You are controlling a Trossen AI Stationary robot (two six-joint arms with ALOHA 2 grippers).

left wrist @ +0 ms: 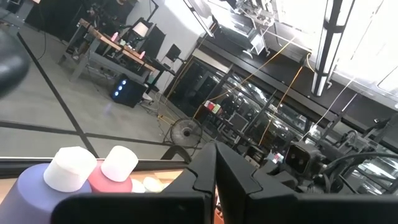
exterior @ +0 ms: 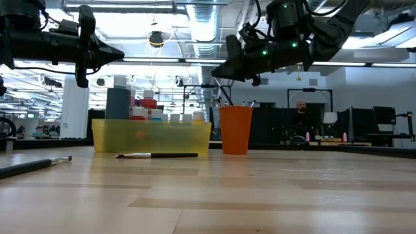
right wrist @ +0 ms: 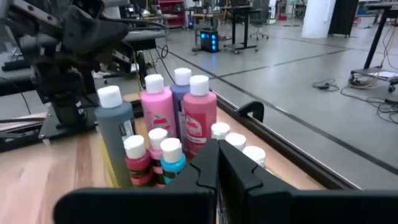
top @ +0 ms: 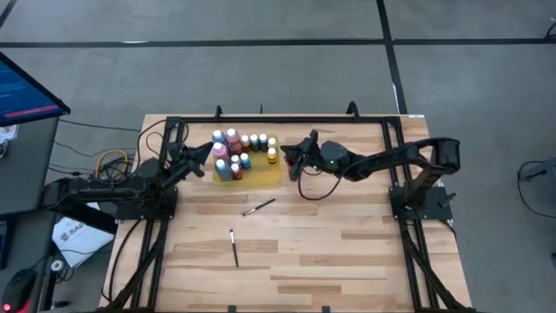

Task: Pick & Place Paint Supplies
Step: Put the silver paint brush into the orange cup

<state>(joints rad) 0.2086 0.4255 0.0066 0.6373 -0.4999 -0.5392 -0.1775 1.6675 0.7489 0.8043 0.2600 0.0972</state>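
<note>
Several small paint bottles (top: 234, 155) with pale caps (pink, blue, dark, yellow) stand upright in a yellow tray (top: 261, 176) at the far middle of the table. The right wrist view shows these bottles (right wrist: 161, 118) close up. One thin dark brush (top: 259, 207) lies flat on the wood near the tray, and a second brush (top: 234, 248) lies nearer the front. My left gripper (top: 205, 155) hovers shut and empty at the tray's left end. My right gripper (top: 289, 156) hovers shut on a brush at its right end, above an orange cup (exterior: 235, 129) holding brushes.
A black frame rail (top: 278, 119) runs along the table's far edge behind the tray. Bare wood (top: 330, 243) stretches across the near half of the table around the two loose brushes. A person (exterior: 300, 110) sits far off in the room behind.
</note>
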